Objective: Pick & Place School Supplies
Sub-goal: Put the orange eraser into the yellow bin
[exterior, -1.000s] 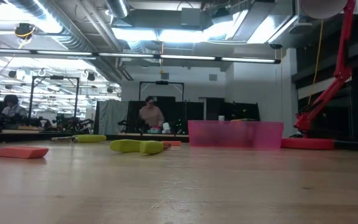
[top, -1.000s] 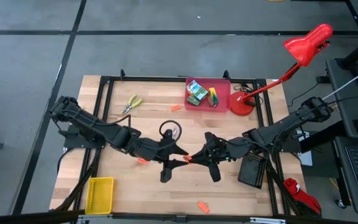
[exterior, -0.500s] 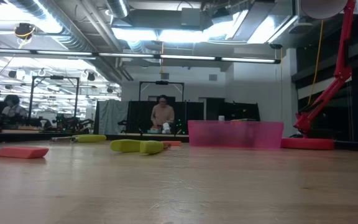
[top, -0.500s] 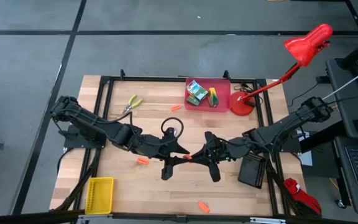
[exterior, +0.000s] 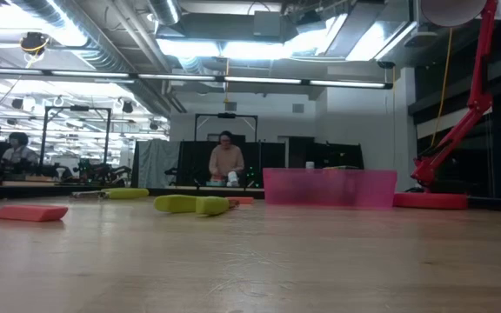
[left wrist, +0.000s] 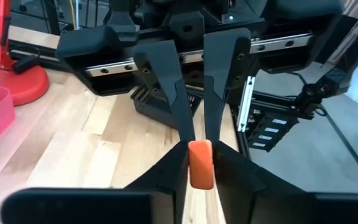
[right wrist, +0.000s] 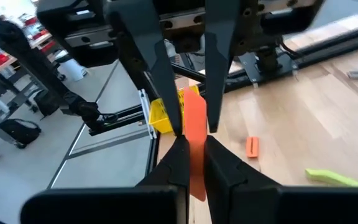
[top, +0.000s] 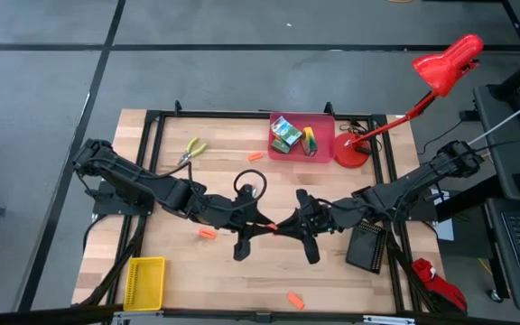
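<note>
Both end effectors met mid-table. The right end effector [top: 283, 225] clenched an orange stick [left wrist: 200, 164]. The left end effector [top: 267, 226] had closed around its other end.

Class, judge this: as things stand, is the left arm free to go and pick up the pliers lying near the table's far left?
Probably not yet. The left gripper meets the right gripper mid-table around one orange stick; nothing lies between it and the pliers.

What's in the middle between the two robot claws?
An orange stick, pinched between the left gripper and right gripper from both sides. Both wrist views show it best.
</note>
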Available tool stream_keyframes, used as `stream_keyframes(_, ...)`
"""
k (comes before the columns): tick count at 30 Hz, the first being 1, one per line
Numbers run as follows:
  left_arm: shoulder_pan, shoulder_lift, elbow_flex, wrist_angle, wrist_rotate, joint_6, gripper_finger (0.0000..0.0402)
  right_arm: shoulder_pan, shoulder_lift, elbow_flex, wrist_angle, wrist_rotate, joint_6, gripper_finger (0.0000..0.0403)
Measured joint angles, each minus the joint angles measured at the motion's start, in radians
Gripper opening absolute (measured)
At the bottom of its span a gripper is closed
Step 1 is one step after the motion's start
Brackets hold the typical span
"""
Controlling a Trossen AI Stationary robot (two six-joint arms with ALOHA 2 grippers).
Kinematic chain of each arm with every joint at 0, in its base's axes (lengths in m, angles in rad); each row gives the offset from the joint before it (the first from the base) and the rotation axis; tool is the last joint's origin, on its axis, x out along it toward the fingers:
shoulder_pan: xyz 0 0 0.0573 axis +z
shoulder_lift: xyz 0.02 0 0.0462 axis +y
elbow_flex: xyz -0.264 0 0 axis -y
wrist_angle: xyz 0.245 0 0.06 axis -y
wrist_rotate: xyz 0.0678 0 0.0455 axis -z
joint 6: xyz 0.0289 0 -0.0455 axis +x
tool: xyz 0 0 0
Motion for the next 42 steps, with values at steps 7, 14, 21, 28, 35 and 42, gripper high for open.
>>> stream_keyframes(7, -0.001, -0.003, 0.002, 0.004, 0.002, -0.007, 0.0033, 0.000, 0.000, -0.001, 0.041, 0.013, -0.014, 0.0090)
stream_keyframes(14, -0.001, -0.008, 0.003, -0.037, -0.006, -0.019, 0.0033, 0.000, -0.001, -0.001, 0.061, 0.010, -0.003, 0.0117)
stream_keyframes(21, -0.016, -0.029, 0.002, -0.118, 0.005, -0.048, 0.0033, 0.000, -0.007, 0.020, 0.119, 0.022, -0.026, 0.0120)
stream_keyframes(28, -0.089, -0.070, 0.000, -0.443, 0.007, -0.220, 0.0033, 0.000, -0.038, 0.083, 0.100, 0.054, -0.142, 0.0120)
stream_keyframes(35, -0.241, -0.069, -0.003, -0.647, 0.026, -0.461, 0.0033, 0.000, -0.075, 0.097, 0.063, 0.071, -0.160, 0.0121)
stream_keyframes(42, -0.424, -0.068, -0.003, -0.773, 0.015, -0.785, 0.0033, 0.009, -0.079, 0.099, 0.071, 0.063, -0.149, 0.0121)
